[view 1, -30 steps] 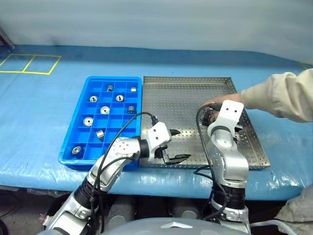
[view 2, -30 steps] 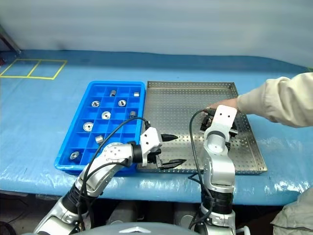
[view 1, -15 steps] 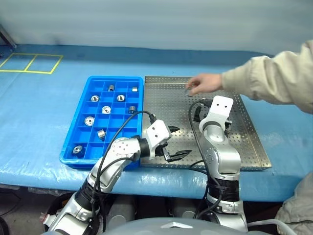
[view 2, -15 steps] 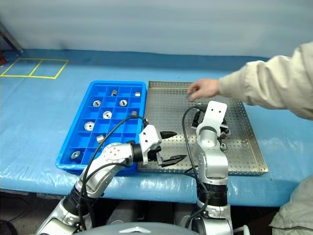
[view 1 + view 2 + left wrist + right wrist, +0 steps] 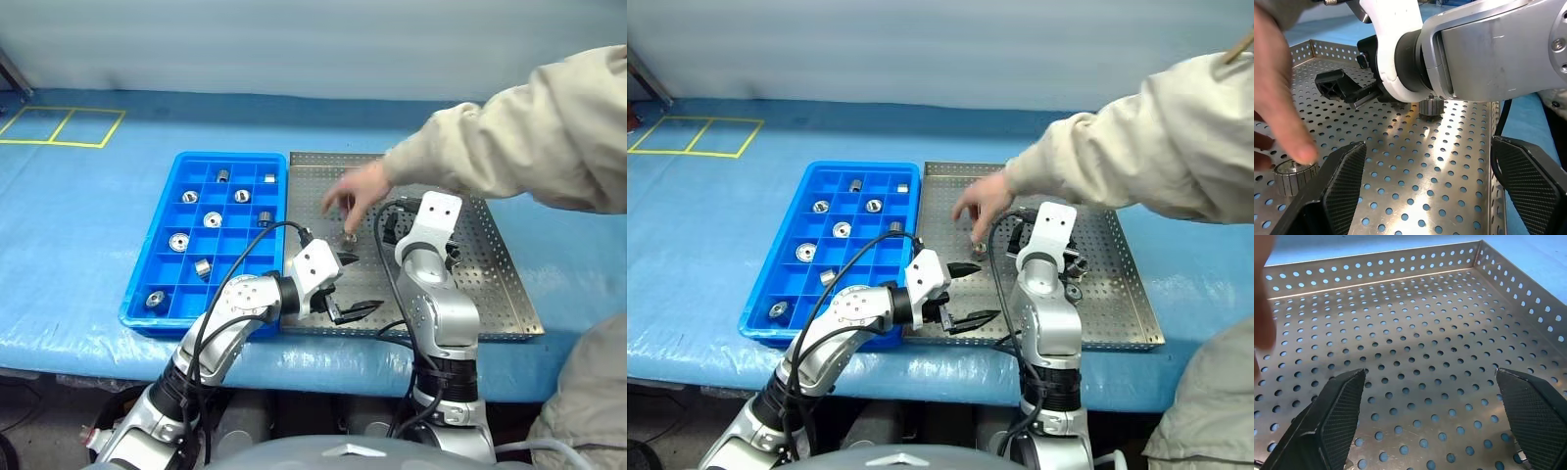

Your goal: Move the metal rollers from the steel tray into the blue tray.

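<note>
The steel tray lies right of the blue tray, which holds several metal rollers in its compartments. One roller stands on the steel tray's floor just under a person's hand; in the left wrist view it sits by a fingertip, and a second roller stands under my right arm. My left gripper hovers open at the steel tray's near left edge, pointing right, empty. My right gripper is open over bare perforated floor in the tray's middle.
The person's sleeve reaches in from the right, across the steel tray's far half and above my right arm. Blue sheeting covers the table, with yellow tape squares at the far left.
The person's hand swept from the steel tray's right side to its left centre and came down; a roller now stands under its fingers. My right arm edged slightly left.
</note>
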